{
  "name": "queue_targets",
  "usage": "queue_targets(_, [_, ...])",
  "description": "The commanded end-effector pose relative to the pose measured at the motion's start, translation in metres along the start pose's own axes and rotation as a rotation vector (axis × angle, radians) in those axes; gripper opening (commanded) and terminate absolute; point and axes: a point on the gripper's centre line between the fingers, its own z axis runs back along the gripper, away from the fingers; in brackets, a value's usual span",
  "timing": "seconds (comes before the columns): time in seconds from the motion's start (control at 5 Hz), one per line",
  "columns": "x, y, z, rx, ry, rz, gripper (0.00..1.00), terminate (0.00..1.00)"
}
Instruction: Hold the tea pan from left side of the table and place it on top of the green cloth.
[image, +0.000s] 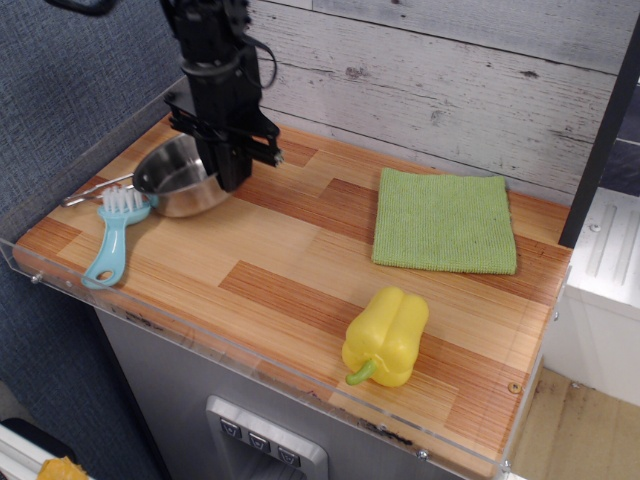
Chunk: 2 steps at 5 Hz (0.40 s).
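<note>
Observation.image shows the gripper (228, 172) clamped on the tea pan (178, 178) rim, tilting it for lifting. The brush (113, 235) lies just left of the fingers; the green cloth (444, 221) waits well right.

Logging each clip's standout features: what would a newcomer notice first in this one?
The black gripper stands at the table's back left, reaching down at the right rim of the shiny pan, which looks tilted; whether it grips is unclear. A light-blue brush lies against the pan's front left. The green cloth lies bare at the back right, with a yellow pepper near the front edge.
</note>
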Motion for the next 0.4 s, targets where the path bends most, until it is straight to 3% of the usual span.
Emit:
queue_targets(0.0, [0.030, -0.027, 0.093, 0.068, -0.195, -0.154, 0.00, 0.00])
queue_targets(0.2, [0.040, -0.078, 0.113, 0.070, -0.198, -0.259, 0.00, 0.00])
